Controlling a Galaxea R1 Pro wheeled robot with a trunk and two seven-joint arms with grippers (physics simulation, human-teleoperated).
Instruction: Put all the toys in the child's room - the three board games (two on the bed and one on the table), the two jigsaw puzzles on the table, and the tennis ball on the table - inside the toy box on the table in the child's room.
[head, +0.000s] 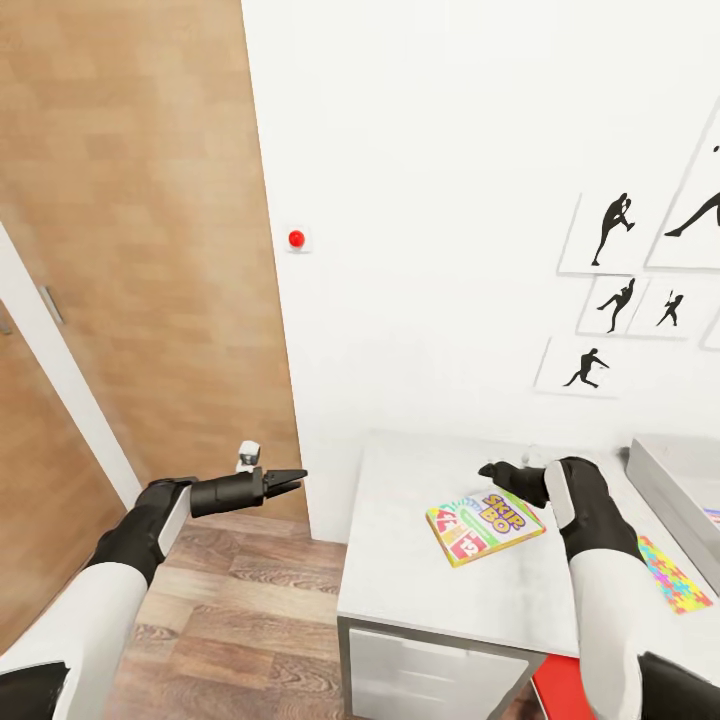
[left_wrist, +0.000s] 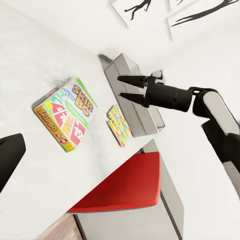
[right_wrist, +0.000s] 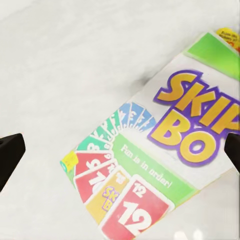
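Right claw (left_wrist: 129, 87) spread, empty — above flat red-green-yellow Skip-Bo game box (head: 485, 526) on white table (head: 420, 590) | left claw (head: 290, 483) open, idle | advice: lower squarely, pinch box edge — avoid sliding.

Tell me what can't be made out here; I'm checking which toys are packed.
- Toy box: head view's right edge cuts it off; contents unseen.
- Jigsaw puzzle: partly behind the right arm.
- Skip-Bo game: cropped in the right wrist view.
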